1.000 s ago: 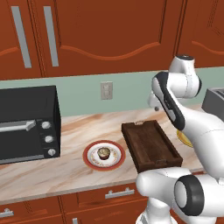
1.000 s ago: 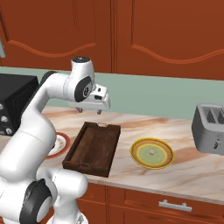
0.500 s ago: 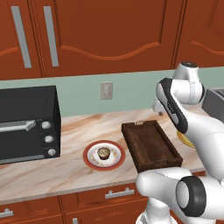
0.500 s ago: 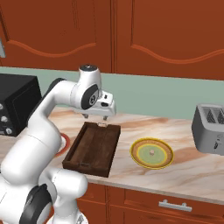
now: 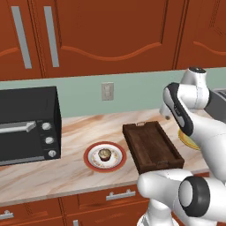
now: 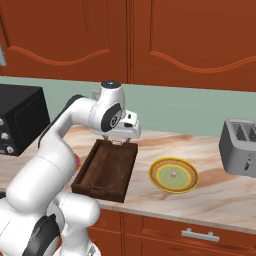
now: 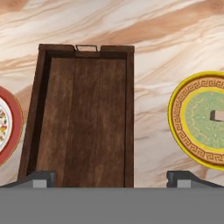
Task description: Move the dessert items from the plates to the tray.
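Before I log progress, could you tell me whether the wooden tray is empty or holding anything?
Empty: the tray shows bare wood, and the cupcake sits on its red-rimmed plate.

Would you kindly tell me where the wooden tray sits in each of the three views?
Left base view: tray right of centre, just right of the red-rimmed plate.
Right base view: tray left of centre, below the gripper.
Hand view: tray left of centre.
Shared landmark: the yellow plate.

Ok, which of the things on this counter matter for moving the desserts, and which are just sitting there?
For the job:
cupcake on the red-rimmed plate
pale piece on the yellow-green plate
tray
gripper, open above the tray

Just sitting there:
black oven
toaster
wall outlet
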You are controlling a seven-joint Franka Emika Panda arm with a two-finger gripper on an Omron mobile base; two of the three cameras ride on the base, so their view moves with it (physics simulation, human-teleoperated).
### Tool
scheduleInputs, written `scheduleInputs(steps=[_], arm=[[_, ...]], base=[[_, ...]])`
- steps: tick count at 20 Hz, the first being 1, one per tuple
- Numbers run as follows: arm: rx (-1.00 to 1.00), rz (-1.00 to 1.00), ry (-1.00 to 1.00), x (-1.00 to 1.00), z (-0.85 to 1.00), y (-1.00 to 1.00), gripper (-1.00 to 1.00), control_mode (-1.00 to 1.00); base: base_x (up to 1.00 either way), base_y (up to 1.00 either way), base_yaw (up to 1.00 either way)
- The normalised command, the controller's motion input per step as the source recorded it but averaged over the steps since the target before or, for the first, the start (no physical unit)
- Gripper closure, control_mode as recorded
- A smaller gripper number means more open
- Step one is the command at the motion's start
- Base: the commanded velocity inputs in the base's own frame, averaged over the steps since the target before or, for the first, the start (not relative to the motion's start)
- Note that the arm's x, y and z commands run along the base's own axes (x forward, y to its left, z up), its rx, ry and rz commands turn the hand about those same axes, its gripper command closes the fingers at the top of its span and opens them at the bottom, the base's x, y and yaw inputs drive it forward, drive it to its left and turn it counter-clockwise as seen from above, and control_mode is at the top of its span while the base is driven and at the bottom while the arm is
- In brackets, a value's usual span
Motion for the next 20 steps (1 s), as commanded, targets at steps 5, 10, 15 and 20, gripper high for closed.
scheduleInputs(steps=[5, 10, 15, 20], arm=[[0.00, 0.00, 0.00, 0.00, -0.22, -0.35, -1.00, -1.00], [0.00, 0.00, 0.00, 0.00, -0.18, -0.36, -1.00, -1.00], [0.00, 0.00, 0.00, 0.00, -0.15, -0.32, -1.00, -1.00], [0.00, 0.00, 0.00, 0.00, -0.16, -0.34, -1.00, -1.00]], base=[[0.00, 0.00, 0.00], [0.00, 0.00, 0.00], [0.00, 0.00, 0.00], [0.00, 0.00, 0.00]])
